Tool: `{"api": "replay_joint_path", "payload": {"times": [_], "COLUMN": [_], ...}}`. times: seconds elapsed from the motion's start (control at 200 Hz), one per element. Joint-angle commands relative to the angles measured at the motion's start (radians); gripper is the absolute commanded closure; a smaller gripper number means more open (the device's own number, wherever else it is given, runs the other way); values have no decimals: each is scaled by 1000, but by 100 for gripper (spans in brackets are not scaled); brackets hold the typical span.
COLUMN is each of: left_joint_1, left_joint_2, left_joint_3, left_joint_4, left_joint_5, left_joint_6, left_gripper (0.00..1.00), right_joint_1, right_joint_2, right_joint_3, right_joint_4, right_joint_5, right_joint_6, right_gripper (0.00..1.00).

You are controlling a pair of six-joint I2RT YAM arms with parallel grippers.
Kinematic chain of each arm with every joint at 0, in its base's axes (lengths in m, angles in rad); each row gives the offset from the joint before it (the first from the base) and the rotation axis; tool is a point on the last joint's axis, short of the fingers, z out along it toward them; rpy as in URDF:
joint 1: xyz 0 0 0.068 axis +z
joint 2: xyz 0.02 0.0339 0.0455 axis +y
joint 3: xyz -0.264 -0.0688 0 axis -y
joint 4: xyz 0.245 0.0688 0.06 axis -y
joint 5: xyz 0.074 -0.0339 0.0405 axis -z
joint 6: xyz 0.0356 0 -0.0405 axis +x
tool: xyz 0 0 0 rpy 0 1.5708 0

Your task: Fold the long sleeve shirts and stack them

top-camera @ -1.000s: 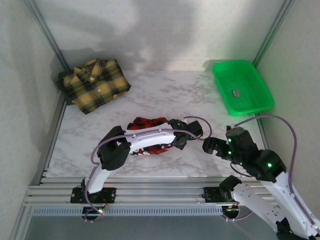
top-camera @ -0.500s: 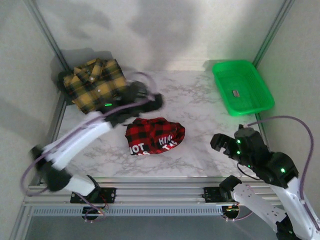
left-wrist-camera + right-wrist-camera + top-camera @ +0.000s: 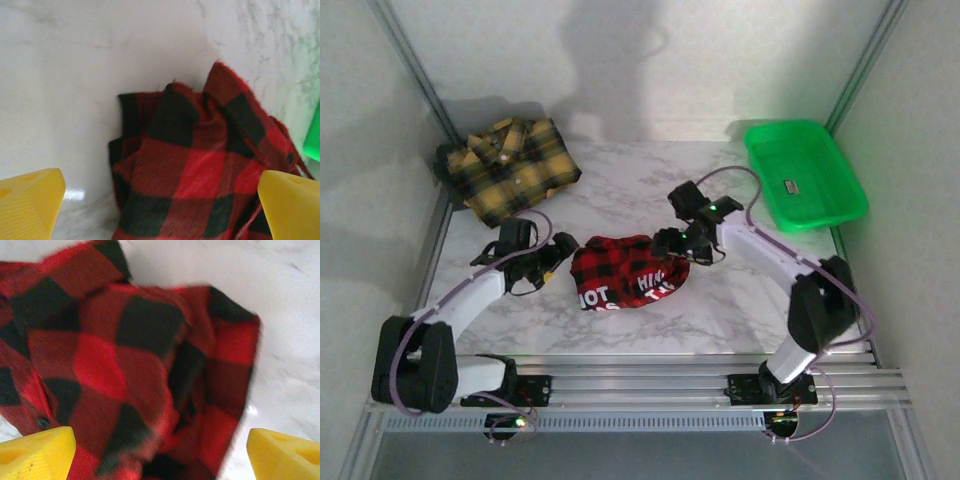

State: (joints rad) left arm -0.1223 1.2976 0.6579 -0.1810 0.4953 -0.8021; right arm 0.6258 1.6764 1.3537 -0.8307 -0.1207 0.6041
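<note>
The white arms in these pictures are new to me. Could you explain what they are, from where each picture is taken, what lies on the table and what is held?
They are two robot arms fixed at the near edge of a table. Each ends in a two-finger claw. The wide picture comes from a camera above and behind them. The two close pictures come from cameras on the wrists, so the yellow fingertips in the bottom corners are each claw's own. On the table lie a crumpled red-and-black shirt in the middle, a yellow-and-black shirt at the far left and a green tray at the far right. The left claw and the right claw stand on either side of the red-and-black shirt, both open. Nothing is held.
</note>
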Motion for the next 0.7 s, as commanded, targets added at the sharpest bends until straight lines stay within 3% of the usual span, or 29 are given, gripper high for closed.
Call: {"api": "replay_joint_path", "payload": {"times": [0.0, 0.395, 0.576, 0.696], "left_joint_1": [11, -50, -109, -125], "left_joint_2": [68, 314, 336, 307], "left_joint_3": [-7, 53, 102, 143], "left_joint_4": [189, 314, 315, 243], "left_joint_5": [78, 167, 171, 169], "left_joint_6": [-29, -27, -7, 53], "left_gripper": [3, 15, 48, 68], "right_joint_1": [-6, 2, 4, 2], "right_joint_2": [68, 164, 119, 77], "right_joint_3": [75, 70, 21, -14], "right_joint_4": [32, 119, 169, 175], "right_joint_5": [-41, -98, -111, -99], "right_joint_6": [-41, -26, -4, -12], "right_gripper": [12, 22, 39, 66]}}
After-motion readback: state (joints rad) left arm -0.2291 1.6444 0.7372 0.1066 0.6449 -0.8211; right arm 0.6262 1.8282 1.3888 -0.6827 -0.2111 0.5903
